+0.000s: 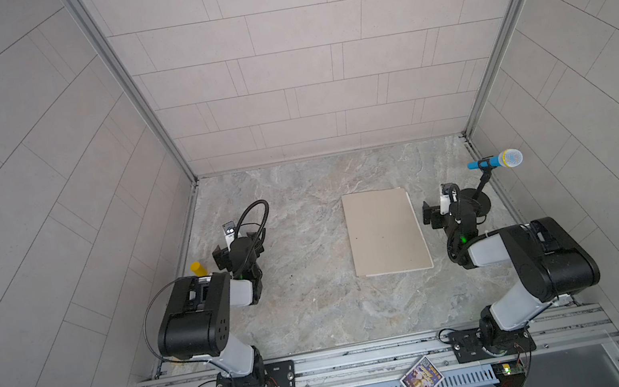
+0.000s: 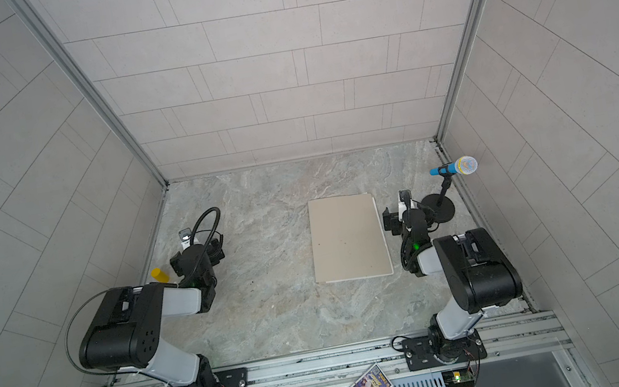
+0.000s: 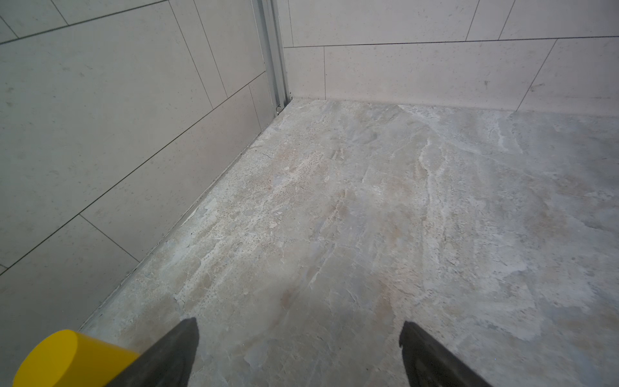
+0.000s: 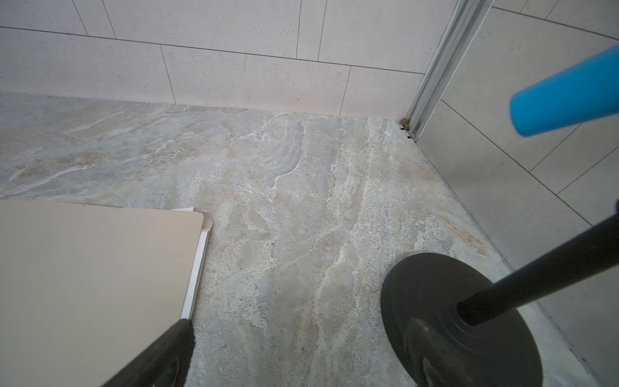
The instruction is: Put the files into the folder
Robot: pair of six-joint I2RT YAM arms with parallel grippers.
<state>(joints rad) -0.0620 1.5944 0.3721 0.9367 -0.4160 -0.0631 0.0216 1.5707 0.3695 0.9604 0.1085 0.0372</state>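
The tan folder lies shut and flat on the marble table, right of centre. Thin white edges of the files peek out along its right and near sides; the rest of them is hidden under the cover. My right gripper hangs open just right of the folder, one finger at its right edge, nothing between the jaws. My left gripper is open and empty over bare table near the left wall, far from the folder.
A yellow cylinder stands by the left wall beside my left gripper. A blue microphone on a black stand with a round base sits just right of my right gripper. A colourful picture card lies on the front rail.
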